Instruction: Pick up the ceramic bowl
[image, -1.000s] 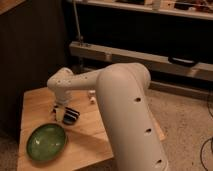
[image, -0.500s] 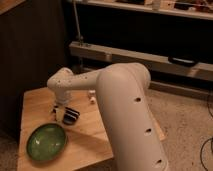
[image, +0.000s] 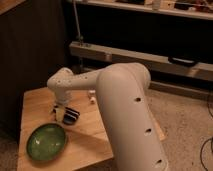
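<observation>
The ceramic bowl (image: 46, 142) is wide, shallow and glossy green. It sits on the wooden table (image: 37, 102) near its front left corner. My gripper (image: 65, 116) hangs from the white arm (image: 120, 100) just behind and to the right of the bowl, close above the tabletop. Its pale fingers point down toward the bowl's far right rim and stand apart, with nothing between them.
A small pale object (image: 92, 98) lies on the table behind the arm. A dark panel stands on the left. A metal rail (image: 150, 60) and dark shelving run along the back. The floor at right is speckled carpet.
The gripper has stayed where it was. The bowl has not moved.
</observation>
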